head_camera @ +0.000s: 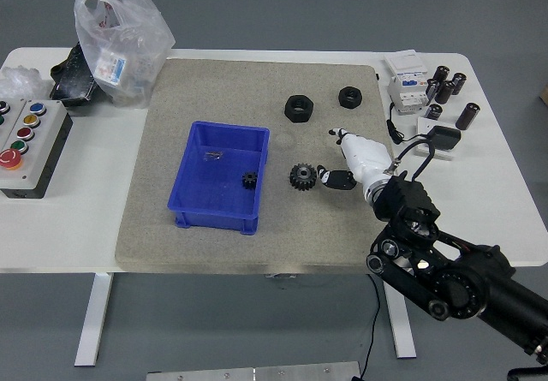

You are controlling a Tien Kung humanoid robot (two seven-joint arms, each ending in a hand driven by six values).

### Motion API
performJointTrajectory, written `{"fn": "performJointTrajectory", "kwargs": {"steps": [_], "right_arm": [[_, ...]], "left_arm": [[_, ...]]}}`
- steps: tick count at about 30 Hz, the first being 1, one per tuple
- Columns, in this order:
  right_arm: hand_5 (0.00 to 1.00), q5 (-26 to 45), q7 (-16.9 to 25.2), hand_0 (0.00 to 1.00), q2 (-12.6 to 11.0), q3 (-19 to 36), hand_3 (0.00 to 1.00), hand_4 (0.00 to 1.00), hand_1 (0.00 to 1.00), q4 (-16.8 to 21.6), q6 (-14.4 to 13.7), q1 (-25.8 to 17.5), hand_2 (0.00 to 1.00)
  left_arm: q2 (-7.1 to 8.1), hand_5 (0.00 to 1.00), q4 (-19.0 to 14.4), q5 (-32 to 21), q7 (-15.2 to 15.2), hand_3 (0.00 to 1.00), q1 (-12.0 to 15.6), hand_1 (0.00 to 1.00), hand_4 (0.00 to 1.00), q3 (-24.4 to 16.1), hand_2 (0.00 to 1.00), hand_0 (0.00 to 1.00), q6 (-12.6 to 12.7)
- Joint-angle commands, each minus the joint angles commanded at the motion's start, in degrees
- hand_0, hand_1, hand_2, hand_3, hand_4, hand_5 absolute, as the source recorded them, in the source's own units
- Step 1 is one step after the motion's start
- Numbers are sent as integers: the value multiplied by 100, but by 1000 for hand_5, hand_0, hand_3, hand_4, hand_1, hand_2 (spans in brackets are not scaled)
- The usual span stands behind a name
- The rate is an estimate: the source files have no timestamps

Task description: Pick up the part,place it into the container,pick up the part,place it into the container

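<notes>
A blue bin [190, 194] sits on the grey mat [257, 86]. A small black gear [249, 179] lies inside it near the right wall. A second, larger black gear [301, 175] lies on the mat just right of the bin. Two black hex nuts [297, 107] [349, 97] lie farther back on the mat. My right hand [341, 169], white with dark fingers, hovers just right of the larger gear. It is open and holds nothing. My left arm is out of view.
A small metal piece [211, 153] lies in the bin's back. A button box [26, 145], a plastic bag [120, 34] and a black tray [68, 81] stand at the left. A breaker [408, 86], black cylinders [449, 86] and an adapter [441, 137] are at the right.
</notes>
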Motion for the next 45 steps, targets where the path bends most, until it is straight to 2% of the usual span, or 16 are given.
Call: {"fn": "performJointTrajectory", "kwargs": {"steps": [1,2,13,14,19,20,25,26,31,32,37,38,43,44,45], "right_arm": [[369,130,70,433,-1,-3,924,725,747,13,-15,-2,877],[459,217,114,420,-3,-17,926,792,746,14,-22,4,875],[458,525,185,420,122,-529,925,794,743,-323,103,226,873],[517,523,177,411,143,-584,927,836,736,-352,117,257,871],[517,432,113,411,199,-754,927,836,736,-421,122,358,871],[425,402,99,368,207,-778,900,777,670,-429,102,371,777],[425,191,19,368,226,-857,900,777,670,-473,-32,408,777],[194,153,4,315,224,-869,705,243,493,-482,-45,410,550],[194,-25,-71,315,207,-950,705,243,493,-500,-40,419,550],[130,-51,-85,290,205,-965,661,75,438,-501,-29,421,486],[130,-111,-112,290,197,-1043,661,75,438,-503,-15,427,486],[84,-118,-102,280,192,-1057,635,36,425,-501,-36,427,467],[84,-224,-29,280,156,-1026,635,36,425,-437,-203,473,467],[37,-277,-11,276,138,-1008,593,63,427,-395,-254,509,451],[37,-317,-4,276,125,-997,593,63,427,-357,-280,546,451]], "left_arm": [[1,384,0,1,-1,600,0,604,546,0,584,613,0],[2,385,0,-1,-1,597,2,605,535,1,583,613,1],[5,390,0,18,-14,597,1,605,522,-34,583,613,0],[7,478,0,6,-26,603,-3,604,489,-30,591,614,-1],[13,478,0,-28,-55,603,-13,604,489,-19,591,614,-2],[14,504,0,-34,-58,605,-14,604,480,-18,595,614,-2],[13,504,0,-76,-80,605,-24,604,480,-1,595,614,1],[13,550,0,-85,-84,610,-25,605,485,5,600,614,1],[15,550,0,-115,-98,610,-24,605,485,26,600,614,-1],[15,556,0,-117,-98,610,-24,605,482,27,600,614,-1],[18,556,0,-135,-108,610,-27,605,482,45,600,614,-3],[18,537,0,-145,-113,607,-28,604,469,56,598,614,-3],[18,537,0,-180,-121,607,-30,604,469,92,598,614,-2],[19,560,0,-184,-120,609,-31,603,462,95,600,614,-1],[20,560,0,-185,-120,609,-32,603,462,97,600,614,0]]}}
